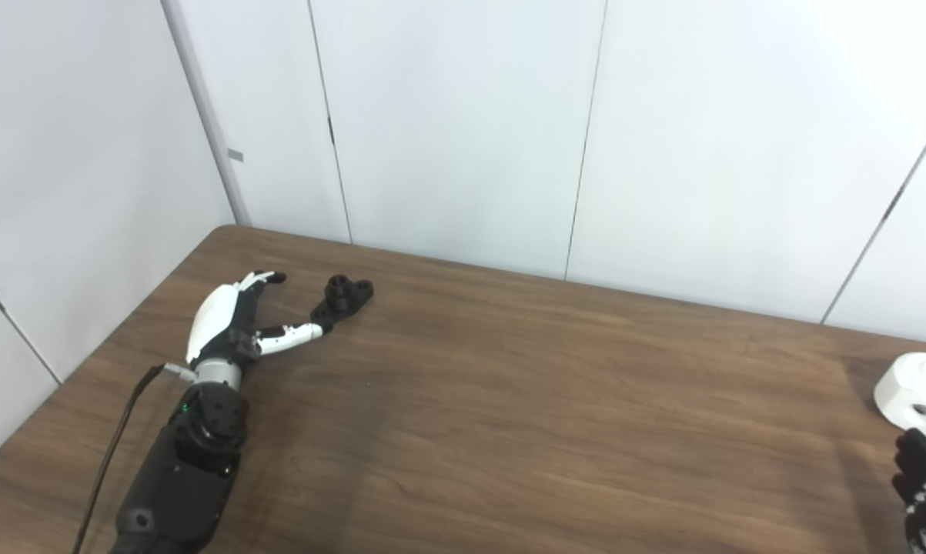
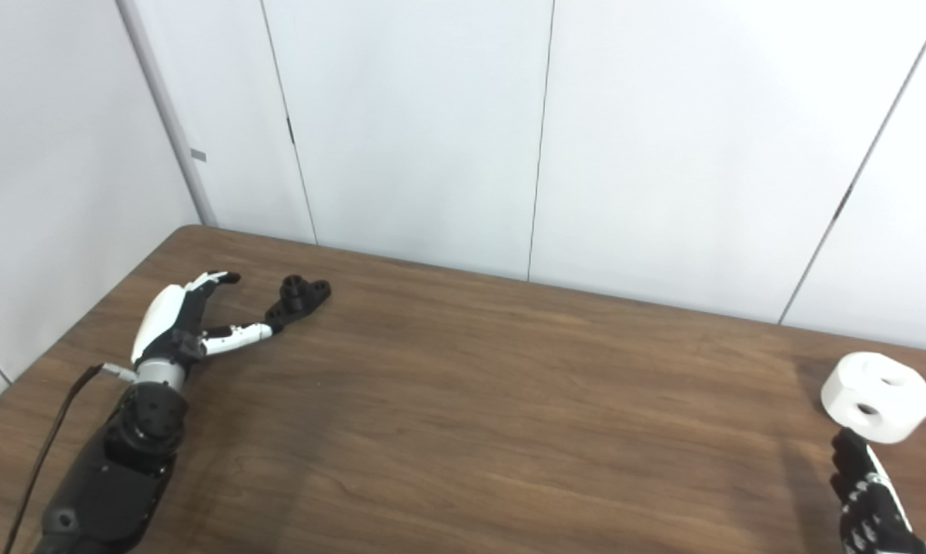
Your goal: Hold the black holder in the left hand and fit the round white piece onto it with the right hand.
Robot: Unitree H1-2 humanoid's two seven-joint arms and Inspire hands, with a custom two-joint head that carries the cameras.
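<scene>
While the left hand (image 1: 235, 323) lies low over the brown wooden bench (image 1: 509, 415), its fingers are spread apart in a wide V and it has hold of nothing. One white finger (image 1: 292, 335) reaches out toward the black holder (image 1: 344, 298), and its dark tip sits right at the holder's near end; whether it actually touches I cannot tell from where I stand. The other fingers point beside the holder, toward the bench's back edge. The black holder itself lies flat on the bench, just beyond that hand, close to the back edge and the white wall panels (image 1: 463, 131) behind it. A black cable (image 1: 112, 454) trails along the left forearm, on the side away from the holder.

Well apart from the holder, at the opposite end of the bench, the round white piece (image 2: 877, 396) rests on the wood, holes showing in its top and side. The right hand (image 2: 867, 492) comes up just below the white piece, its dark fingertips very near the piece's lower edge. It grips nothing, but it is cut off by the edge of view, so how far it is open I cannot tell.
</scene>
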